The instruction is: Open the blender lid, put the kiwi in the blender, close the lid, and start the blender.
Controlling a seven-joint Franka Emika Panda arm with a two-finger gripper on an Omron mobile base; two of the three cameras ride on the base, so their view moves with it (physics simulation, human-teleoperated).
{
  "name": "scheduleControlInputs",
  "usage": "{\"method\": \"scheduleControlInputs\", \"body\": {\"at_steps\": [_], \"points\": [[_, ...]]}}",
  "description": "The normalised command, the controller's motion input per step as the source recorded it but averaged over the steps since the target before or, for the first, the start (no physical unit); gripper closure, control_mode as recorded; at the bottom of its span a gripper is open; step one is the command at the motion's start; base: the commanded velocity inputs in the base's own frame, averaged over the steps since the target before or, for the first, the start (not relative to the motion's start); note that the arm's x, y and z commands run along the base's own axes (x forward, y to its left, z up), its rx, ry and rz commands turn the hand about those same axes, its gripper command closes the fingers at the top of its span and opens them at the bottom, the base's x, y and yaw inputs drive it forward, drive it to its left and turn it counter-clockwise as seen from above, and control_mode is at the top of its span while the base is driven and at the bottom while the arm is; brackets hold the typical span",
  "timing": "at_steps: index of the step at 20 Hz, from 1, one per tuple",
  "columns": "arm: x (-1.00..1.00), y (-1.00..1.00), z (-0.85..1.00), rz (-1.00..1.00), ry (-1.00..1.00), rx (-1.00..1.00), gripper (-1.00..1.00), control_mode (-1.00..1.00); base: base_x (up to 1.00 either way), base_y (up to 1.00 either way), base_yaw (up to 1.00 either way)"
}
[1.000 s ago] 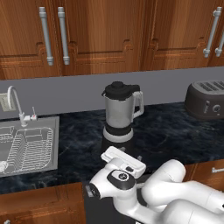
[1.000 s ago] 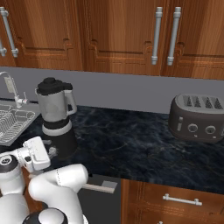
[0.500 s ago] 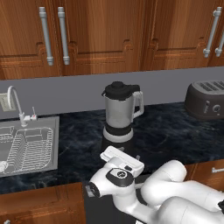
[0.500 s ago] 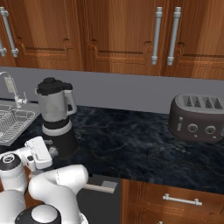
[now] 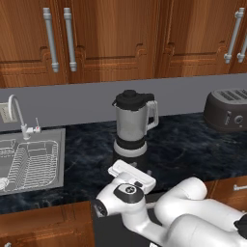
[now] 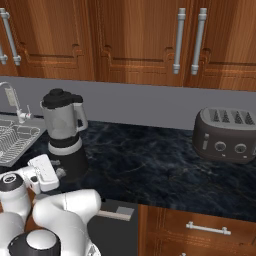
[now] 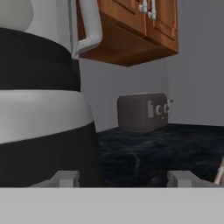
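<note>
Hand view: fingers (image 7: 124,178) apart, empty, beside blender (image 7: 41,127) glossy black base.

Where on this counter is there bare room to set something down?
The widest bare patch is the dark counter between the blender and the toaster. It is crowded in front of the blender's base, where the claw sits low.

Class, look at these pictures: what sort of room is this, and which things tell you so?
A rendered home kitchen, most likely: a sink with a tap, a blender and a toaster on a dark stone counter below wooden cabinets.
</note>
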Motion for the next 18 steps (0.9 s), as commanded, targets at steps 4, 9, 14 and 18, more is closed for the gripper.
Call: {"method": "scheduleControlInputs", "body": {"at_steps": [4,9,14,18], "points": [[0.18,0.00,-0.11,0.00,0.00,0.00,-1.00,-1.00,0.00,0.00,0.00],[0.28,0.00,-0.10,0.01,0.00,0.00,-1.00,-1.00,0.00,0.00,0.00],[0.13,0.00,-0.05,0.04,-0.01,0.00,-1.00,-1.00,0.00,0.00,0.00],[-0.14,0.00,0.00,0.05,-0.09,0.00,-1.00,-1.00,0.00,0.00,0.00]]}}
